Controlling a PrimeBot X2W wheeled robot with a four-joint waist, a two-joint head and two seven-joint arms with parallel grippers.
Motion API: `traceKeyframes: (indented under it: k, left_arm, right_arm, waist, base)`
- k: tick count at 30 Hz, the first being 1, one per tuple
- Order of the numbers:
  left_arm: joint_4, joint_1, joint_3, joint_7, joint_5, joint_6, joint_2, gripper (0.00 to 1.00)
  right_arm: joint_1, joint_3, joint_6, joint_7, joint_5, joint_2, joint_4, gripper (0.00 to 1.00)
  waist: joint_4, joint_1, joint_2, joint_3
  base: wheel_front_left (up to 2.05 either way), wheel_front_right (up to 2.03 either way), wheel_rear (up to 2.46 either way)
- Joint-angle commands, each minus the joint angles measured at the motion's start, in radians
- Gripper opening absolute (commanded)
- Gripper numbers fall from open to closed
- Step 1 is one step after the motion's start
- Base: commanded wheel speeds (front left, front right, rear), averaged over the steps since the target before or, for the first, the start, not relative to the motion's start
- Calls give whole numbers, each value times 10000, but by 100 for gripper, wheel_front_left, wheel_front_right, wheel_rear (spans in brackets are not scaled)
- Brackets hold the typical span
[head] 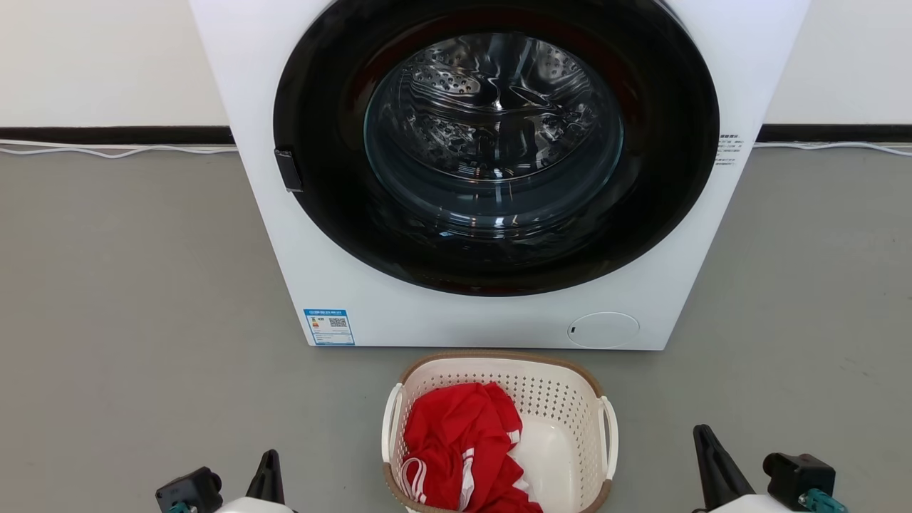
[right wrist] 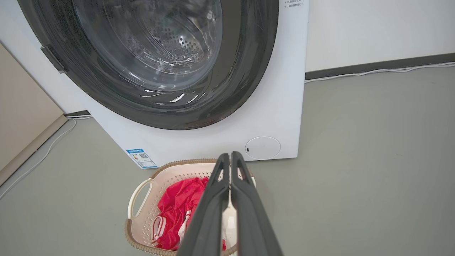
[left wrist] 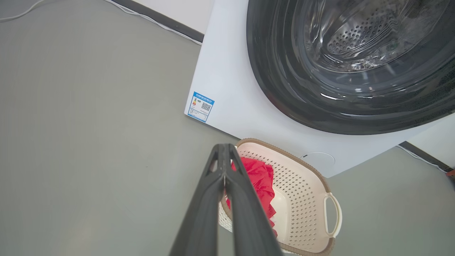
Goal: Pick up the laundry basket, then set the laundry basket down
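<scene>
left end effector (left wrist: 224, 151): fingers pressed together, holding nothing
right end effector (right wrist: 230, 158): same deal, closed up and empty
laundry basket (head: 559, 395): on the floor between the two end effectors, a bit ahead of them, just in front of the washing machine (head: 456, 320)
inside it: a red garment (head: 456, 442) bunched toward the left end effector's side, the other half bare
risk: probably lopsided, so lifting one handle (head: 610, 436) first could tip it, spill the garment, or knock it into the machine

The laundry basket (head: 559, 399) was found set on the grey floor (head: 142, 285) just in front of the washing machine (head: 463, 320); a red garment (head: 456, 442) was heaped inside it.
</scene>
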Motion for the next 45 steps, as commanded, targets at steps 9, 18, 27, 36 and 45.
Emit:
traceKeyframes:
  k: [9, 18, 27, 36, 45]
  left_arm:
    - [-566, -391, 209, 285, -1099, -223, 53, 0]
    - [-814, -404, 325, 548, -2007, -348, 68, 0]
    - [-1062, -417, 443, 813, -2917, -473, 84, 0]
    - [-1311, -430, 562, 1080, -3830, -599, 99, 0]
    - [-1559, -443, 680, 1344, -4737, -724, 114, 0]
  right_arm:
    - [-389, -102, 14, 304, 1409, -44, -490, 0]
    - [-435, -160, 19, 560, 2557, -48, -678, 0]
    - [-481, -220, 24, 819, 3709, -52, -866, 0]
    - [-528, -279, 29, 1078, 4864, -57, -1055, 0]
    - [-575, -339, 34, 1336, 6012, -61, -1242, 0]
  waist:
    - [-34, -2, 0, 20]
    - [-66, -2, 0, 39]
    - [-98, -2, 0, 57]
    - [-130, -2, 0, 76]
    - [-161, -2, 0, 94]
  base:
    - [0, 0, 0]
    - [0, 0, 0]
    - [0, 0, 0]
    - [0, 0, 0]
    - [0, 0, 0]
